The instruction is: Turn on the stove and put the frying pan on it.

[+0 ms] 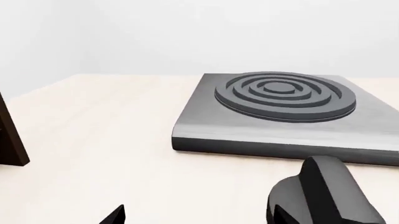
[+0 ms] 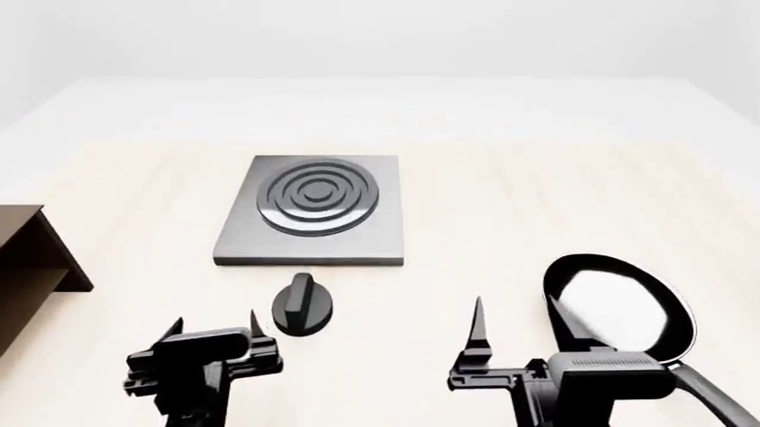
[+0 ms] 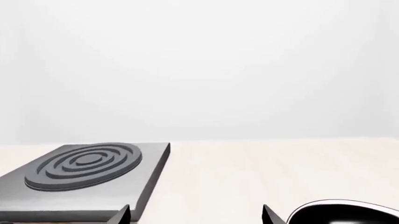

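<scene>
1. Centrally, the stove (image 2: 311,212) lies flat on the pale wooden table (image 2: 535,213), its dark concentric burner rings (image 2: 319,196) bare, with nothing resting on them
2. Just in front of the stove, apart from its near edge, stands the round black knob (image 2: 302,307), its ridge pointing roughly toward the stove
3. To the right of the stove and nearer the robot, well apart from it, sits the frying pan (image 2: 618,305) on the table, its glossy inside reflecting pale light and its long handle (image 2: 713,391) running back toward the robot
4. Nearer than the knob and slightly to its left, the left gripper (image 2: 214,331) hovers with its fingers spread wide, holding nothing; the knob's edge shows close by in the left wrist view
5. Beside the pan's left rim, the right gripper (image 2: 517,325) hangs with its jaws wide apart, also holding nothing; one fingertip (image 2: 478,311) stands between knob and pan
6. Far to the stove's left, a brown wooden shelf (image 2: 30,258) sits at the table's edge
</scene>
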Motion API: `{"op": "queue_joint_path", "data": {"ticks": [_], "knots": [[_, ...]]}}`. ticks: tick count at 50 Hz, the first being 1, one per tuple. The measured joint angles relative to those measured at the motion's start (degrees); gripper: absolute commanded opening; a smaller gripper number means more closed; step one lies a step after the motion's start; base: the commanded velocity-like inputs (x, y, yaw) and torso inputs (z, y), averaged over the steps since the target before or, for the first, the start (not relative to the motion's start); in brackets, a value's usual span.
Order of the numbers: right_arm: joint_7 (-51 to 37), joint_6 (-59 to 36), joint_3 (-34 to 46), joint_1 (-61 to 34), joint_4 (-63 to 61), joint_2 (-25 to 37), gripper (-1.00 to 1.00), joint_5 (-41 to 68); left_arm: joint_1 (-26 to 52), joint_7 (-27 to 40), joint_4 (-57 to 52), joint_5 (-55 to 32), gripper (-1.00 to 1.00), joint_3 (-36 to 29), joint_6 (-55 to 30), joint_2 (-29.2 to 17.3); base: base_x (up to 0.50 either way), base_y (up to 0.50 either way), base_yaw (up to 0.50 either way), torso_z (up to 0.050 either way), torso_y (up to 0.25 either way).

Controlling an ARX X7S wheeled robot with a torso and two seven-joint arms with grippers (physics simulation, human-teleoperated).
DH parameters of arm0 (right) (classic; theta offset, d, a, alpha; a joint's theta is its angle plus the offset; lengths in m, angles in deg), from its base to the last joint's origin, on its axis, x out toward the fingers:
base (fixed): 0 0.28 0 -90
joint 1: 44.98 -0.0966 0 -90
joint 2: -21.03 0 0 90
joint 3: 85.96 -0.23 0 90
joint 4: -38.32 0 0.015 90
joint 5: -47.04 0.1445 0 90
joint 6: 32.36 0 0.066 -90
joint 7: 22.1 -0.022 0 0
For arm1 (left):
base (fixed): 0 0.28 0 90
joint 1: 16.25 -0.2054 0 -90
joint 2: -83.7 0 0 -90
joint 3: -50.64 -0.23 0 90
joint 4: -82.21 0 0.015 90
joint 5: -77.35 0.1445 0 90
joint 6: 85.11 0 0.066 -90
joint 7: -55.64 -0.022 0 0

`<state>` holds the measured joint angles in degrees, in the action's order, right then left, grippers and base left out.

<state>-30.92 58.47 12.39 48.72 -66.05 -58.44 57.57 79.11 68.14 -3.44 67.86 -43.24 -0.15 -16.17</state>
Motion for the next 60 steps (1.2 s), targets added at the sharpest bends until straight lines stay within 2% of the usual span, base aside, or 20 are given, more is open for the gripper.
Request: {"op": "queue_joint_path", "data": {"ticks": [16, 31, 40, 49, 60], "knots": [[0.0, 0.79, 1.07, 0.19, 0.63, 0.54, 1.0, 0.11, 2.82, -0.31, 3.26, 1.08, 1.0, -2.94, -0.81, 0.46, 0.0, 0.0, 0.0, 0.0, 0.0], [-0.43, 0.72, 1.14, 0.04, 0.21, 1.1, 1.0, 1.01, 3.26, -2.86, 1.28, 2.58, 1.0, -8.59, -1.91, 0.62, 0.0, 0.0, 0.0, 0.0, 0.0], [-1.17, -1.38, 0.08, -1.07, -0.32, 1.49, 1.0, 3.27, 0.96, -4.93, -8.68, 0.81, 1.0, -10.59, -5.95, -0.89, 0.0, 0.0, 0.0, 0.0, 0.0], [-1.66, -3.48, 0.2, -1.87, -0.42, 2.07, 1.0, 4.32, -1.49, -4.79, -21.35, -2.88, 1.0, -8.47, -11.55, -3.35, 0.0, 0.0, 0.0, 0.0, 0.0], [-2.02, -9.5, 1.7, -3.31, -2.69, 4.62, 1.0, 3.6, -3.36, -3.84, -26.09, -4.86, 1.0, -5.79, -13.73, -5.06, 0.0, 0.0, 0.0, 0.0, 0.0]]}}
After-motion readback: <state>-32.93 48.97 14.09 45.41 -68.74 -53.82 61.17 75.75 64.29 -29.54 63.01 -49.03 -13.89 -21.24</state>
